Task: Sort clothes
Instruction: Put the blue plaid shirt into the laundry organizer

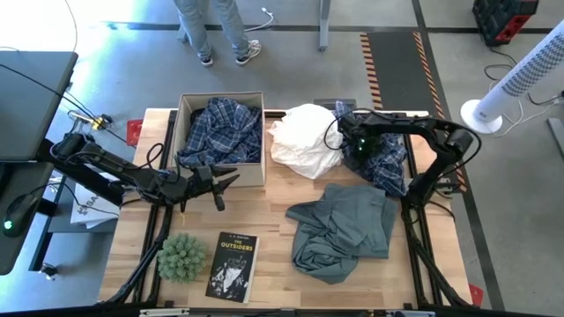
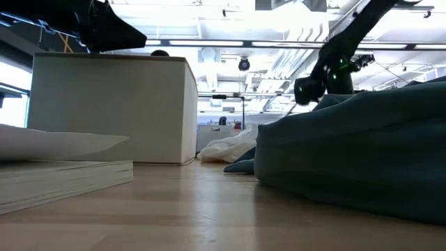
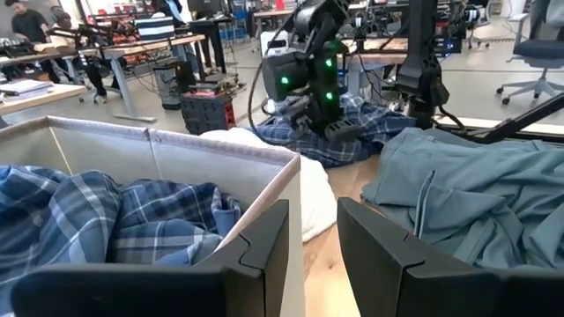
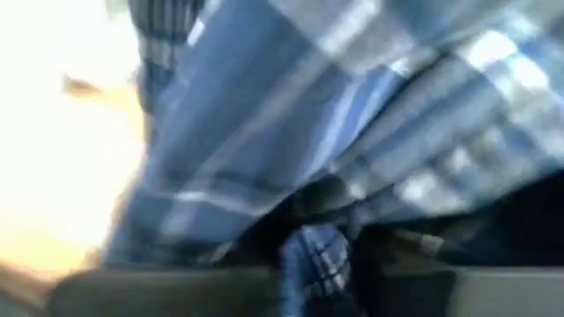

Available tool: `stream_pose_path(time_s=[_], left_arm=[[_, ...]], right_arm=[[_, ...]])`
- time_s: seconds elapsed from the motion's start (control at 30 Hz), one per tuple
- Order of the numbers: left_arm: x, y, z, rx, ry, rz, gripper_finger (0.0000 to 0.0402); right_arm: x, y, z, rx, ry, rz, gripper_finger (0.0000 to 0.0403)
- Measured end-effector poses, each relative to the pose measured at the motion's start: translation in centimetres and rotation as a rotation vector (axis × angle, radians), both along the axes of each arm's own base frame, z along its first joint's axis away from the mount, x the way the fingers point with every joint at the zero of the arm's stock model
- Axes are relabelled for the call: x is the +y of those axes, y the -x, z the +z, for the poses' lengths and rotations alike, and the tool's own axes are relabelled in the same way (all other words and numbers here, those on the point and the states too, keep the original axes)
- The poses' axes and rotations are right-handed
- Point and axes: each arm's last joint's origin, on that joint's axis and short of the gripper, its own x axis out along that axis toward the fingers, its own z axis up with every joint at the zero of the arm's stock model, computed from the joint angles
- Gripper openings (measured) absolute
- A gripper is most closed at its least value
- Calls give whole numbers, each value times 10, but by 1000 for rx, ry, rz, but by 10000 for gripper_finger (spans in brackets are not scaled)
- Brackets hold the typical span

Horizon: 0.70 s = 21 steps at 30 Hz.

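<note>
A blue-and-white plaid shirt (image 1: 220, 132) lies in the tan cardboard box (image 1: 262, 167). A white garment (image 1: 304, 136) lies right of the box. A second plaid shirt (image 1: 388, 158) lies at the far right. A grey-green shirt (image 1: 344, 224) is spread near the middle. My right gripper (image 1: 351, 150) is down on the second plaid shirt (image 3: 352, 141) and shut on it. My left gripper (image 1: 227, 189) is open and empty, just outside the box's near right corner (image 3: 291, 172). My right gripper pinches a bunched fold of the plaid shirt (image 4: 313, 255) between its two fingers. It comes from above, pointing down, at the shirt's left side next to the white garment. The rest of the shirt (image 1: 392, 172) lies on the table.
A book (image 1: 233, 264) and a green spiky plant (image 1: 181, 255) lie at the near left. A person (image 1: 216, 31) stands beyond the far edge. A white fan (image 1: 520, 79) stands off the table's far right.
</note>
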Motion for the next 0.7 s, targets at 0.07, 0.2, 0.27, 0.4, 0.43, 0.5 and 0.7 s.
stream_pose_path(time_s=[0.07, 0.2, 0.27, 0.4, 0.43, 0.5, 0.7], left_arm=[[0, 0, 0, 0, 0, 0, 94], [0, 0, 0, 0, 1, -7, 94], [0, 0, 0, -1, 1, -7, 94], [0, 0, 1, -6, 1, -7, 94], [0, 0, 1, -9, -6, -9, 94], [0, -1, 4, -23, -31, -12, 94], [-6, 0, 31, -129, -154, -39, 94]], right_arm=[[-3, -3, 32, -59, 93, -22, 23], [3, 1, 106, -136, 311, -83, 32], [12, 6, 152, -250, 424, -91, 23], [37, 13, 243, -593, 682, -79, 22], [44, 14, 264, -700, 740, -69, 22], [59, 18, 308, -943, 858, -37, 22], [89, 6, 389, -1582, 1060, 172, 22]])
